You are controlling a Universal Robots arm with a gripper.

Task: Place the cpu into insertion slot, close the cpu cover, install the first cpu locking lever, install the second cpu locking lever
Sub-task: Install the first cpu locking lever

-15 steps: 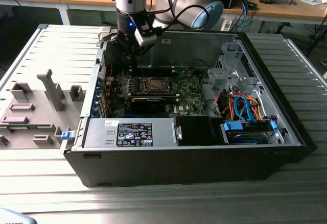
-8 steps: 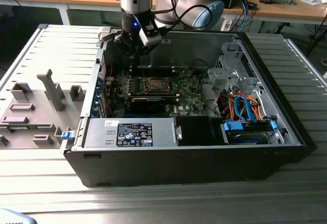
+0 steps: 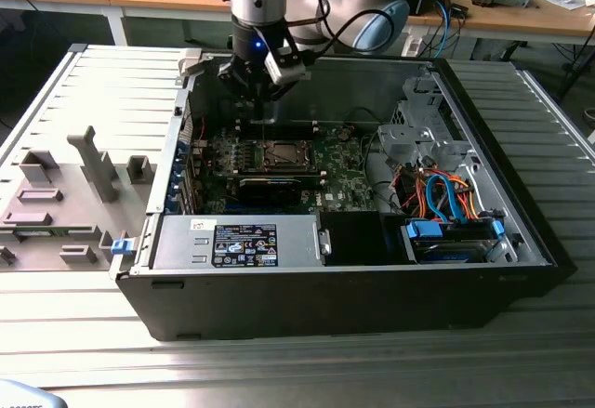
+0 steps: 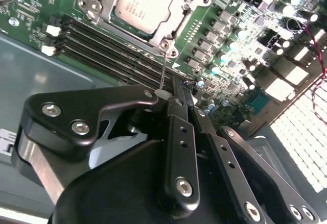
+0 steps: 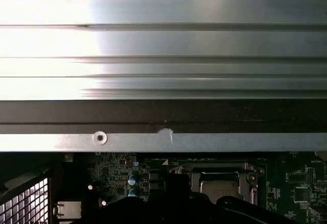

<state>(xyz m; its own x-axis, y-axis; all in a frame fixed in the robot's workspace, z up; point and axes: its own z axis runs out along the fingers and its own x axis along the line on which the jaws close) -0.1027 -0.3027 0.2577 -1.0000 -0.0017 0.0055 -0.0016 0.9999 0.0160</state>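
Note:
The cpu (image 4: 137,2) lies flat with its silvery top up in the insertion slot (image 3: 279,154) on the green motherboard (image 4: 245,45). The cpu cover (image 4: 171,27) is down around it as a silvery frame, also seen in the first wrist view as the cover (image 5: 219,169). A thin wire locking lever (image 4: 162,71) rises from the socket's corner up to the fingertips; whether it touches them I cannot tell. My gripper (image 4: 179,91) hangs above the board's rear edge, behind the socket, its black fingers pressed together. In the exterior view the gripper (image 3: 260,92) is just above the board.
The open black computer case (image 3: 521,213) walls in the board. A power supply (image 3: 242,241) sits in front, and a drive cage with blue and orange cables (image 3: 446,204) at the exterior view's right. Black memory slots (image 4: 107,50) run beside the socket. A grey fixture plate (image 3: 74,194) lies outside the case.

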